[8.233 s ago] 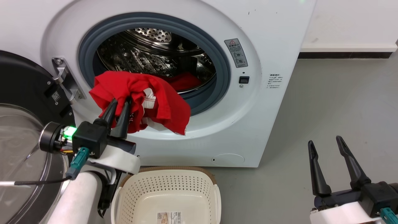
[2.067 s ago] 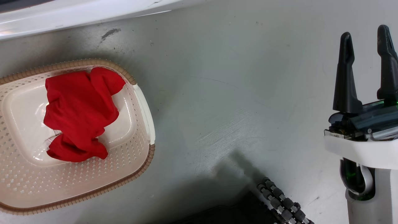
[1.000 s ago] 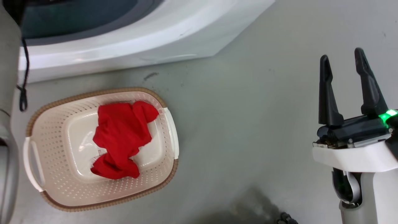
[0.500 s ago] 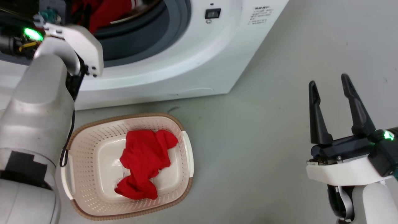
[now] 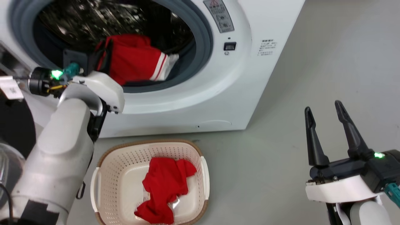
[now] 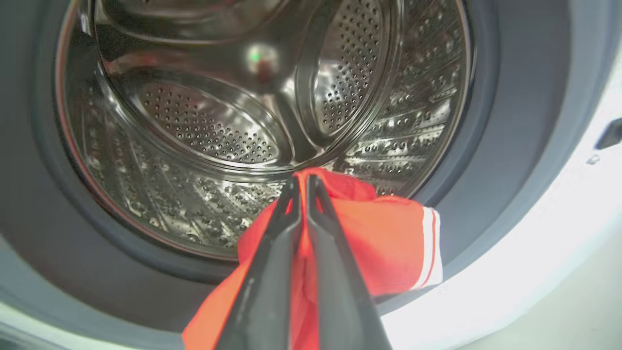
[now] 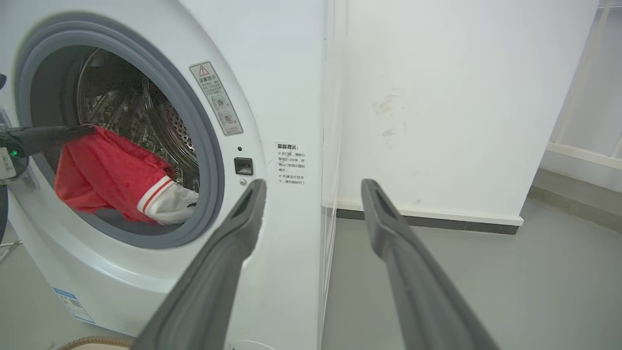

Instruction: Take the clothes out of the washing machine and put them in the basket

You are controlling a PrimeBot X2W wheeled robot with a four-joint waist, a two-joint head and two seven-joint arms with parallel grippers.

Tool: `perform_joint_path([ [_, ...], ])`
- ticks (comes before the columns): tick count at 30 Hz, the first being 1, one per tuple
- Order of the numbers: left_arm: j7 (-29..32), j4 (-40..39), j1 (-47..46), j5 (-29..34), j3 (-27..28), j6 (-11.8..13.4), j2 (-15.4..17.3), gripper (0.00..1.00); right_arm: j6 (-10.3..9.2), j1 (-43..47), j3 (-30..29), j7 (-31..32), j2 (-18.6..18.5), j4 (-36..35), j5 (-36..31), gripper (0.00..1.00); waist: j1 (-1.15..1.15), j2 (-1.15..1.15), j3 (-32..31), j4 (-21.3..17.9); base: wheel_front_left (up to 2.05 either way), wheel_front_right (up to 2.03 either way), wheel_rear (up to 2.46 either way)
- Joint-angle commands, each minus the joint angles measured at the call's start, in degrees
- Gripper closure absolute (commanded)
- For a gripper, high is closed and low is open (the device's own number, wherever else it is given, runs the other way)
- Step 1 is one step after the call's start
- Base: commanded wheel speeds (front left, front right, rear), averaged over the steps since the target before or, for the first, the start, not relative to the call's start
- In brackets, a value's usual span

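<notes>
Left gripper (image 6: 301, 179) is back at the washing machine (image 5: 256, 18) now, pinched shut on the red striped garment (image 5: 134, 61) at the drum mouth. The other red garment (image 5: 165, 184) already lies in the basket (image 5: 203, 168), so this looks like the last piece. Right gripper (image 5: 323, 107) idles wide apart, empty.

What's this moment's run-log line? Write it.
left gripper shut on red garment at washer mouth | right gripper open, empty | basket holds other garment

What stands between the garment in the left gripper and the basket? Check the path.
Nothing visible blocks it. The left gripper is shut on the striped red garment at the drum mouth; only the grey rubber ring lies beneath it. The basket stands open below, holding a crumpled red garment.
</notes>
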Motion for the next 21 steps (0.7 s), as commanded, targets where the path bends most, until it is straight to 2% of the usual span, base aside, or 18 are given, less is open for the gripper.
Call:
perform_joint_path([
  [1, -0.43, -3.98, 3.04, 0.41, 0.65, 0.79, 0.47, 1.00, -0.04, 1.55, -0.12, -0.11, 0.04, 0.37, -0.27, 0.00, 0.01, 0.00, -3.27, 1.41, 0.00, 0.00, 0.00],
  [10, -0.17, -19.19, 12.38, 0.35, 1.07, 3.13, 2.45, 1.00, -0.04, 5.07, 0.04, -0.11, 0.05, 1.13, -0.33, 0.00, 0.01, 0.00, -8.84, 2.50, 0.00, 0.00, 0.00],
  [19, 3.20, -33.22, 19.05, 0.72, 0.55, 5.97, 5.28, 1.00, -0.04, 7.79, -0.17, -0.11, 0.05, 1.64, -0.08, 0.00, 0.01, 0.00, -12.63, 3.17, 0.00, 0.00, 0.00],
  [21, 5.00, -39.13, 21.21, 0.94, 0.34, 7.18, 6.33, 1.00, -0.04, 8.56, -0.40, -0.11, 0.04, 1.61, -0.04, 0.00, 0.01, 0.00, -13.44, 3.53, 0.00, 0.00, 0.00],
])
